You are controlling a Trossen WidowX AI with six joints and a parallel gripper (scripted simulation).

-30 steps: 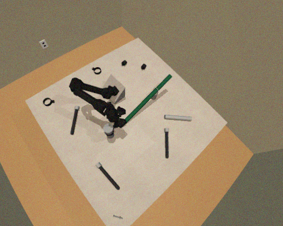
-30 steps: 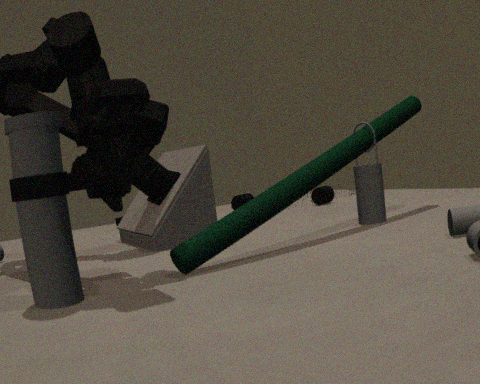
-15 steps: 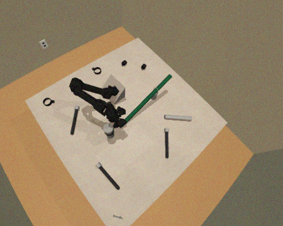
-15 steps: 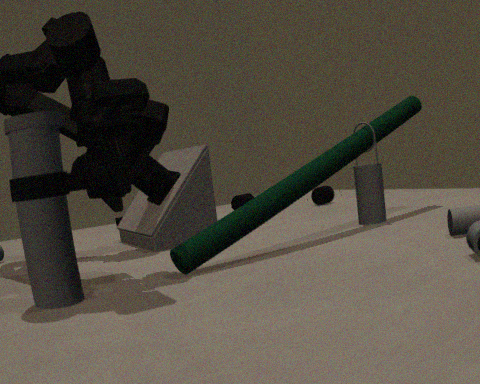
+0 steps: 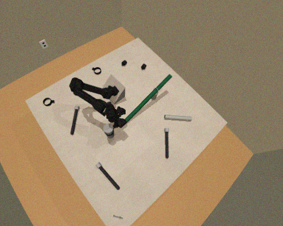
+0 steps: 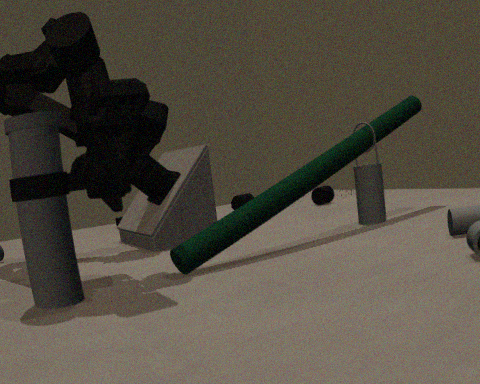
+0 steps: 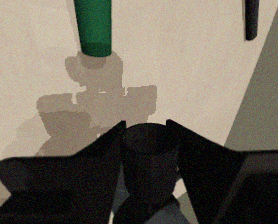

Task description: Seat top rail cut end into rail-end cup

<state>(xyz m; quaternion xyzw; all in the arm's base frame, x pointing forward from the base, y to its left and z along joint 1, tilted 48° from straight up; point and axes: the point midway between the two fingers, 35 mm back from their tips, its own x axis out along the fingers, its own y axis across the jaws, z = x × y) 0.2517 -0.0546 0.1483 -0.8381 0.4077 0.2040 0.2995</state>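
While our gripper [image 5: 119,123] [image 6: 104,191] [image 7: 146,124] stands partly open, clamped on the rail-end cup [image 7: 149,162], we risk jamming its rim against the green top rail [image 5: 142,103] [image 6: 294,184] [image 7: 94,27], high at eleven o'clock in the wrist view, if misaligned.

From above, our arm [image 5: 89,89] [image 6: 71,36] runs from the middle of the frame to a sharply folded elbow [image 5: 76,85] at centre left, then doubles back down and right to our wrist [image 5: 111,114]. From the side, we are a dark, bent mass in the upper left, our pincer [image 5: 119,122] [image 6: 129,181] [image 7: 146,124] low on it. In the wrist view, our two fingers reach in from the lower corners, closed on something at bottom centre.
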